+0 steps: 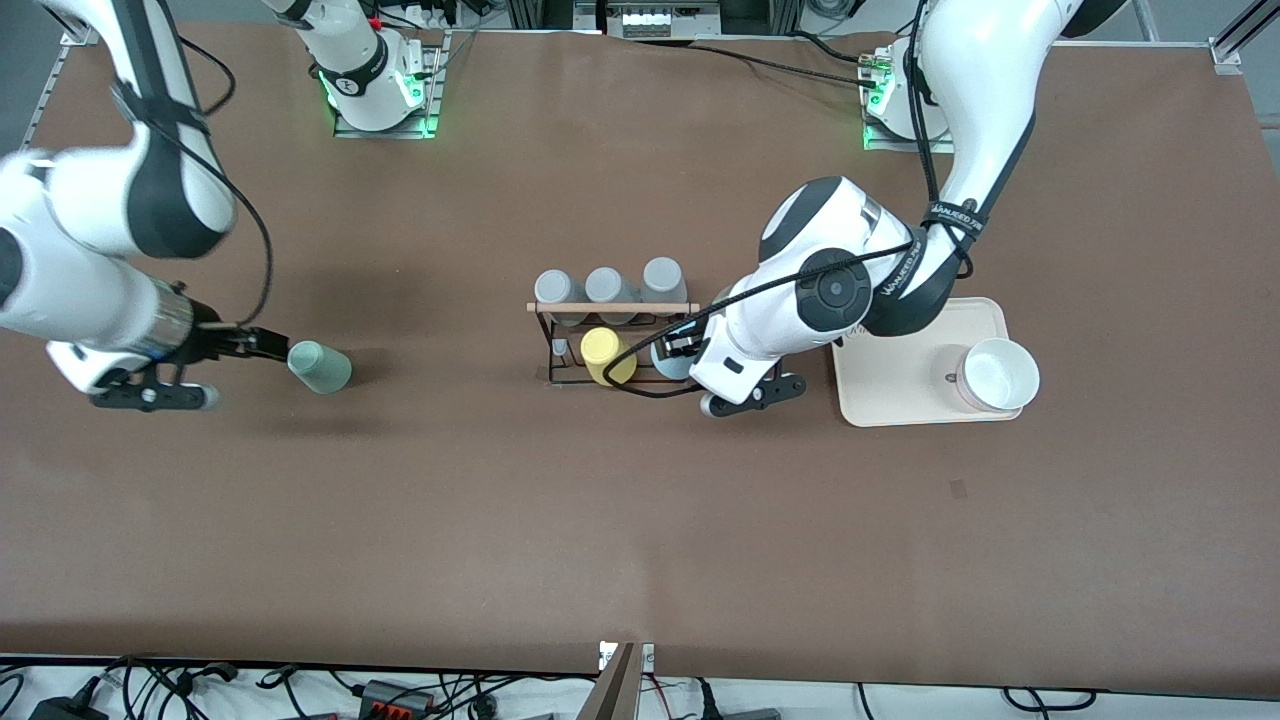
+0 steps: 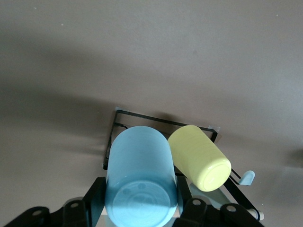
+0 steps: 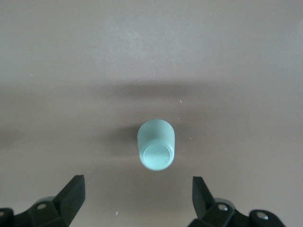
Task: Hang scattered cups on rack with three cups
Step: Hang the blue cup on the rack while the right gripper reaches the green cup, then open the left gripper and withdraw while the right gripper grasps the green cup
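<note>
Tabletop: mint cup [image 3: 156,150] before right hand [image 3: 137,196]

Brown table [image 1: 640,540] carries rack [image 1: 612,308], mint cup [image 1: 320,367], tray [image 1: 905,405].

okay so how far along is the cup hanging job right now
Done: three grey cups and a yellow cup are on the rack. In hand: the left gripper is shut on the light blue cup at the rack, beside the yellow cup. Left: the mint green cup lies on the table toward the right arm's end, with the right gripper open by it, not gripping.
</note>
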Robot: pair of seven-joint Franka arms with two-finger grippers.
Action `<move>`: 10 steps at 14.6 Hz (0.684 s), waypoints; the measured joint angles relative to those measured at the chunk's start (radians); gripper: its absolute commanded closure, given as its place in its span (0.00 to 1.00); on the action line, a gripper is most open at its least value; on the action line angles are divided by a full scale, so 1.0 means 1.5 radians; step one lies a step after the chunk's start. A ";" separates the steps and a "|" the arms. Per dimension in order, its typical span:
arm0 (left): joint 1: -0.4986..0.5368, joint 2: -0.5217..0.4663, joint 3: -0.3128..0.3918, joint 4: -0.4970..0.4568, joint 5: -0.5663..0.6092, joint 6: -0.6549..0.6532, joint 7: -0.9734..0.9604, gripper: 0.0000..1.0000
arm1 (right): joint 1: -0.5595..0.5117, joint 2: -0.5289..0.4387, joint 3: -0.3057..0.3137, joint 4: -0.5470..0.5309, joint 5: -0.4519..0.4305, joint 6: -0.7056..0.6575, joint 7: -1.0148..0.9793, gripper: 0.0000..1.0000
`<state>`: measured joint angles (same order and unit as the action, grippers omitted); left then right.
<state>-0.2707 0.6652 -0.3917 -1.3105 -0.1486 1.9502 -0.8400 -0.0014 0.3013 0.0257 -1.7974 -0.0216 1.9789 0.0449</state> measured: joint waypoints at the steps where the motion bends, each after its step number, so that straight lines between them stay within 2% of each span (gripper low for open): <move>1: -0.004 0.003 0.000 0.000 0.001 0.010 0.000 0.95 | 0.000 0.007 0.000 -0.017 0.000 0.017 -0.002 0.00; 4: -0.013 0.017 0.000 0.000 0.037 0.029 -0.001 0.82 | 0.000 0.032 0.000 -0.049 0.000 0.074 -0.003 0.00; 5: -0.015 0.024 0.000 0.000 0.057 0.031 -0.001 0.68 | 0.000 0.039 0.000 -0.066 0.000 0.107 -0.004 0.00; 6: -0.018 0.029 0.000 0.000 0.075 0.033 -0.001 0.38 | 0.000 0.044 0.000 -0.085 0.000 0.139 -0.004 0.00; 7: -0.021 0.033 0.000 0.000 0.087 0.036 -0.001 0.00 | 0.000 0.047 0.000 -0.107 0.000 0.170 -0.004 0.00; 10: -0.025 0.038 0.000 0.000 0.112 0.038 0.000 0.00 | -0.001 0.049 0.000 -0.156 -0.001 0.233 -0.008 0.00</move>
<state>-0.3085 0.7220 -0.3913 -1.3103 0.0190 2.0066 -0.8394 -0.0026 0.3741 0.0259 -2.0311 -0.0225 2.3279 0.0335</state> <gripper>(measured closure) 0.211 0.000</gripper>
